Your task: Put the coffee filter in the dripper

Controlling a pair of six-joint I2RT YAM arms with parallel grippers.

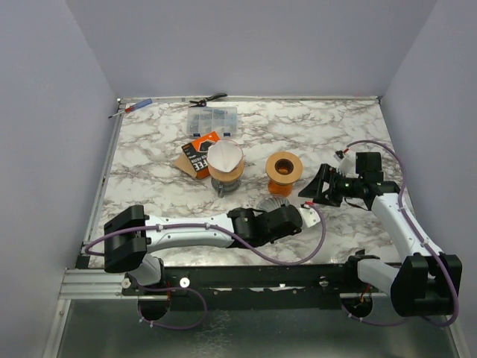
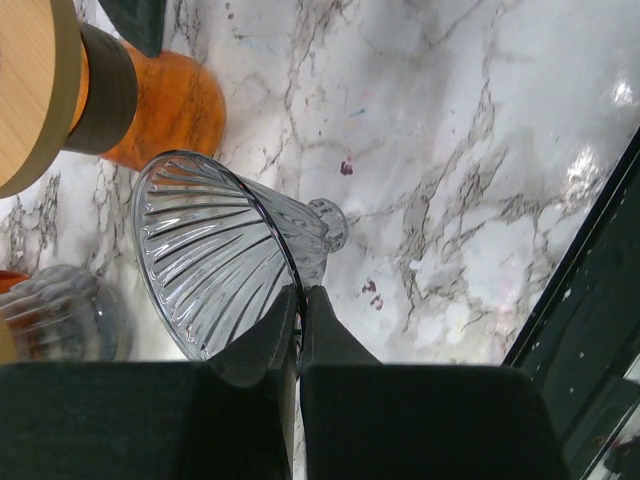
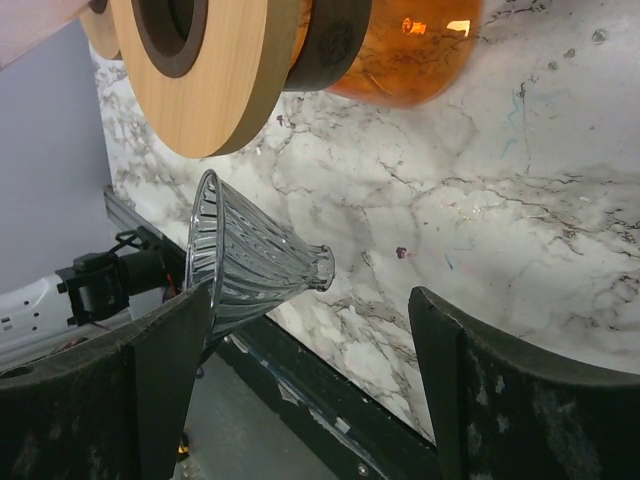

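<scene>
Closure of the left pincer [image 2: 300, 300] on the rim of the glass dripper [image 2: 225, 255] was noted. The dripper was held on its side, its long axis nearer level than upright and lying across the view of the right pincer [image 3: 312, 300]. The right pincer was seen open and empty, with the dripper just ahead of its fingertips. The white coffee filter [image 1: 225, 155] was located farther ahead of that pincer, seated mouth-up on a second carafe [image 1: 225, 183], with the orange carafe [image 1: 284, 170] standing between. The left pincer was judged slightly nearer the filter but occupied, so the fetch was judged to fall to the right one. Whether the dripper touched the bench [image 1: 149, 164] could not be determined. The filter could not be made out with certainty in either wrist view.
</scene>
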